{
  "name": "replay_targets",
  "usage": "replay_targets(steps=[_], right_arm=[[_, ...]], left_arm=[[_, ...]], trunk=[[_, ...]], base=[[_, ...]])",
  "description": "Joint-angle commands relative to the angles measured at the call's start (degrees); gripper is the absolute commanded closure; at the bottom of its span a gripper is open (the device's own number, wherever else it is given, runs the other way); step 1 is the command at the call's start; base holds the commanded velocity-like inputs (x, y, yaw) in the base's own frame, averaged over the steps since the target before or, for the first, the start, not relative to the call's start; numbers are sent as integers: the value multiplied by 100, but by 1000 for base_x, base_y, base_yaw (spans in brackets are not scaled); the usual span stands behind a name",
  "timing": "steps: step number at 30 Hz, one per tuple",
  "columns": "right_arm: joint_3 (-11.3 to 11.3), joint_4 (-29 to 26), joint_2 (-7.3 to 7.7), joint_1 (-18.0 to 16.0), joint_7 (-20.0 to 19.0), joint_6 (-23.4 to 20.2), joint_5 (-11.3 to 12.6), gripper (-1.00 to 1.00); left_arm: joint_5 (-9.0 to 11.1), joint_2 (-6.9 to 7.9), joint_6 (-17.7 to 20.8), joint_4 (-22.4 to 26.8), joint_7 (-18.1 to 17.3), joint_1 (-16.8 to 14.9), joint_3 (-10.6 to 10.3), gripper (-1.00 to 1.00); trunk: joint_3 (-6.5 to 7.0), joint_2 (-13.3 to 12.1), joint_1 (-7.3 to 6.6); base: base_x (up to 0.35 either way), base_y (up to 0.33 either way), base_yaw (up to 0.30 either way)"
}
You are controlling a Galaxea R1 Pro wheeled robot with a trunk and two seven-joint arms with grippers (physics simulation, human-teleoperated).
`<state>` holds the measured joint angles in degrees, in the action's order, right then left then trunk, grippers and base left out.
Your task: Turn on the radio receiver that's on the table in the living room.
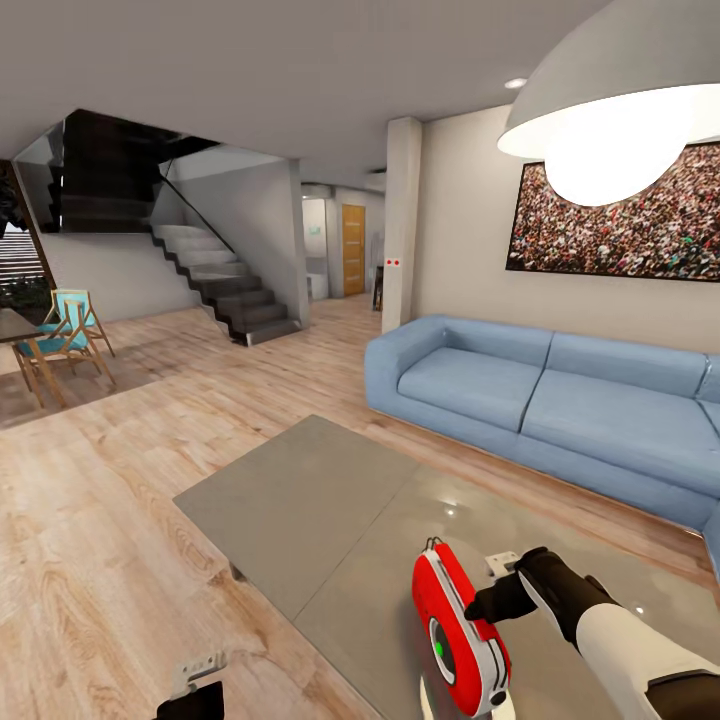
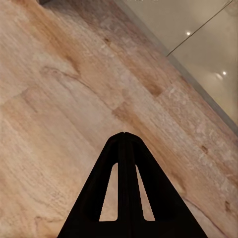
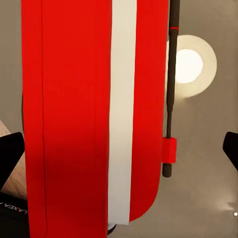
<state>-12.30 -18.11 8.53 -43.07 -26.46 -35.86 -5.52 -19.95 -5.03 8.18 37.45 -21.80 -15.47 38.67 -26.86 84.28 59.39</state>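
Radio receiver (image 1: 460, 632) upright on table (image 1: 300, 500) — dial leftward — right hand (image 1: 497, 603) spread astride.

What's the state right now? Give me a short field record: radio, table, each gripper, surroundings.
radio: red radio standing on the grey table, near its front edge
right gripper: right gripper at the radio's side, open, fingers either side of it
left gripper: left gripper shut, over the wood floor beside the table
surroundings: blue sofa beyond the table, lamp overhead
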Motion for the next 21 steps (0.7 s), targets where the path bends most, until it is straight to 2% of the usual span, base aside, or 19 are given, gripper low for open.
replay_targets(steps=[1, 3, 11, 21], right_arm=[[0, 0, 0, 0, 0, 0, 1, -100], [0, 0, 0, 0, 0, 0, 2, -100], [0, 0, 0, 0, 0, 1, 5, -100], [0, 0, 0, 0, 13, 10, -3, -100]], left_arm=[[0, 0, 0, -4, 2, 0, 0, 100], [-4, 20, -5, -53, 6, 0, 0, 100], [-9, 244, -82, -341, 0, 0, -20, 100], [-9, 266, -106, -361, 0, 0, -26, 100]], trunk=[[0, 0, 0], [0, 0, 0], [144, -321, -176], [323, -722, -395]], base=[[0, 0, 0], [0, 0, 0], [0, 0, 0], [0, 0, 0]])
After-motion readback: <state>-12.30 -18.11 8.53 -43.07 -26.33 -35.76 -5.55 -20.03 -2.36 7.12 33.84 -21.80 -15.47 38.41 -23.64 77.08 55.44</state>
